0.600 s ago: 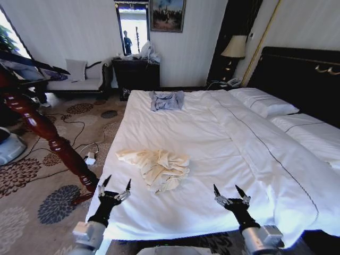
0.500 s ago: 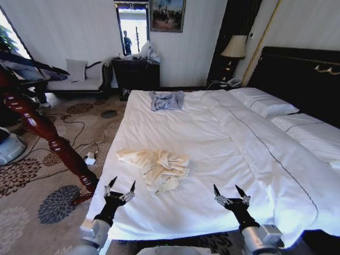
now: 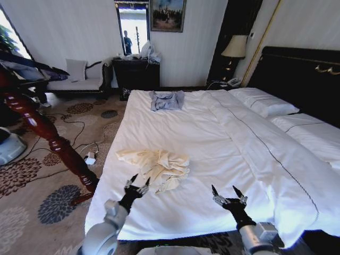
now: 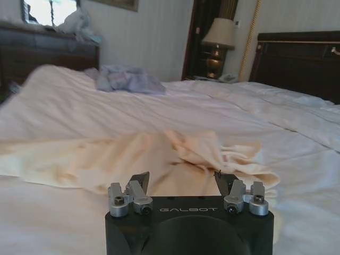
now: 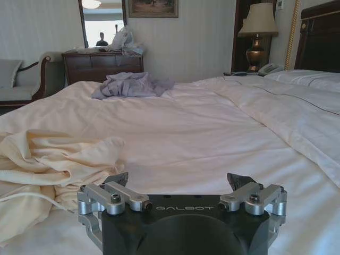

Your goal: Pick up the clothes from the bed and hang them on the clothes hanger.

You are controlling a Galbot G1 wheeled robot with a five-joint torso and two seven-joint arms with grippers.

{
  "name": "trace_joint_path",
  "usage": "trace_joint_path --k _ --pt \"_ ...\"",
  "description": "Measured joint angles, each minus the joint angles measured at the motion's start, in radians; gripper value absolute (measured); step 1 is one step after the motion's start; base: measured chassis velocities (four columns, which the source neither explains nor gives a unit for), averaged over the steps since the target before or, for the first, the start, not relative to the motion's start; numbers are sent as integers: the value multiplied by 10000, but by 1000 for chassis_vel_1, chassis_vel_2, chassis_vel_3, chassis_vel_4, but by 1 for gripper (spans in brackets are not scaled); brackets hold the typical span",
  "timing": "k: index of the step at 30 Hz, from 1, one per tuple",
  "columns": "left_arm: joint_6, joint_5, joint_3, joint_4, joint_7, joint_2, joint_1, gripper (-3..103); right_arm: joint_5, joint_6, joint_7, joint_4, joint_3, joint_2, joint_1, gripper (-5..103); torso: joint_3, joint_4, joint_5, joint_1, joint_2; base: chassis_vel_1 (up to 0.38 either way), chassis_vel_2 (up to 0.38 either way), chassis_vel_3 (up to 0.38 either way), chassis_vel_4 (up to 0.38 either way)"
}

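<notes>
The clothes (image 3: pixel 156 167) lie crumpled in a pale cream heap on the near left part of the bed (image 3: pixel 223 143), also seen as clothes (image 4: pixel 159 159) and clothes (image 5: pixel 48 170). My left gripper (image 3: pixel 139 181) is open, just at the heap's near edge, its fingertips (image 4: pixel 139 180) close over the fabric. My right gripper (image 3: pixel 228 192) is open above the white sheet, to the right of the heap. The clothes hanger is at the left edge of my head view.
A small blue-grey garment (image 3: pixel 167 100) lies at the bed's far end. A thick reddish-brown wooden post (image 3: pixel 48 138) leans over the carpet left of the bed. Cables (image 3: pixel 87 151) trail on the floor. Pillows (image 3: pixel 265 103) and a dark headboard (image 3: pixel 297 74) are at right.
My left gripper has moved right and forward, from near the bed's left edge up to the cream heap. The right gripper has barely shifted.
</notes>
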Motion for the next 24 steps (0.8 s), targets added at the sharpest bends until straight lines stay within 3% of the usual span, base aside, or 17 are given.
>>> trace_joint_path --k 4,13,24 --pt "183 -179 954 708 -243 -363 -1191 72 16 -1 1 -12 71 -26 0 100 0 1 1 0 0 0 0 0 0" --pt "406 -804 1806 1654 -645 -1216 -2937 72 29 4 3 -190 15 7 13 100 0 -2 0 0 0 0 0 0 0" --pt "519 -1359 2182 2384 -1035 -1333 -3461 70 44 26 17 -301 -87 29 118 100 0 1 1 0 0 0 0 0 0"
